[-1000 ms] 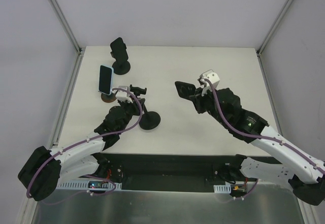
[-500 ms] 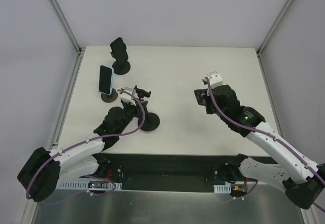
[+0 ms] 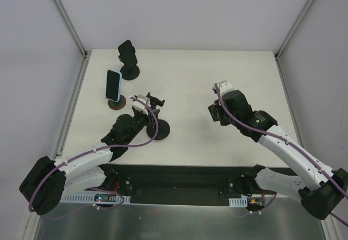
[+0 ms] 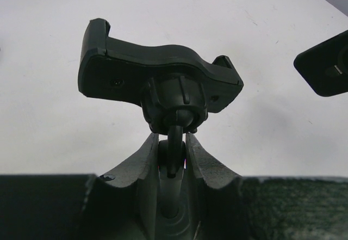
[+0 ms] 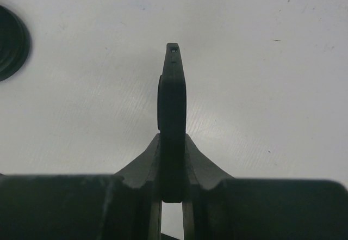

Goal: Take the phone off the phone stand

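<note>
**Phone out, stand empty: one in each of my grippers**

Closest in, my left gripper was pinched narrow on the thin neck of the phone stand, just under its ball joint. The cradle sat empty above my fingers, both clamp arms sticking up. Seen from above, the stand's round base rested on the table, a touch nearer than my fingertips.

Over on the other side, my right gripper was clamped tight on the phone. It was black and held edge-on, its upper part poking out past my fingers. Phone and stand were well apart, with white table between them.

Farther back on the left, a pale phone stood upright in a second stand. Beyond that, near the far edge, stood a dark third stand.
</note>
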`<state>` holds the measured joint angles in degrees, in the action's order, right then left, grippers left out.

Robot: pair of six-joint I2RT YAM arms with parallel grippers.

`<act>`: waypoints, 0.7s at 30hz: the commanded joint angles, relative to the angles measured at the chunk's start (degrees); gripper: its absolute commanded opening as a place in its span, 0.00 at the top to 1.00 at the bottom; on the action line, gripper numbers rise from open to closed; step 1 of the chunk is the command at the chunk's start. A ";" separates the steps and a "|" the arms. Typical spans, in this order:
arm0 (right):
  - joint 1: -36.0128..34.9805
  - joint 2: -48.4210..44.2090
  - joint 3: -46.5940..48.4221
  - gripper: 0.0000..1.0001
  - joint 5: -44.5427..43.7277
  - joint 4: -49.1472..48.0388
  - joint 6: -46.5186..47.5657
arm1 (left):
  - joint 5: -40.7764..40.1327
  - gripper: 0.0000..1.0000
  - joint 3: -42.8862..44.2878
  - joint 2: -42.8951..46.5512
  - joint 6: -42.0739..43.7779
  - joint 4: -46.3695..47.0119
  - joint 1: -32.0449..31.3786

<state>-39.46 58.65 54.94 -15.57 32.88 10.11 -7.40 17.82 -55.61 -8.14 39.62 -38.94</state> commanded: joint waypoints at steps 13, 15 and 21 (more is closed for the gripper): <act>-0.09 -2.75 1.31 0.99 9.85 -3.79 -1.76 | 1.51 0.19 0.81 3.31 3.48 -4.80 0.00; 0.00 -3.45 1.49 0.99 10.38 -3.97 -2.54 | 1.60 0.10 1.68 5.94 4.18 -7.96 -0.43; 0.09 -4.42 2.54 0.99 14.69 -3.00 -6.41 | -3.05 0.01 5.37 11.49 10.14 -17.35 -8.33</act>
<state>-39.46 56.60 54.94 -4.62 32.84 7.44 -7.09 18.65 -47.35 -3.51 28.67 -41.85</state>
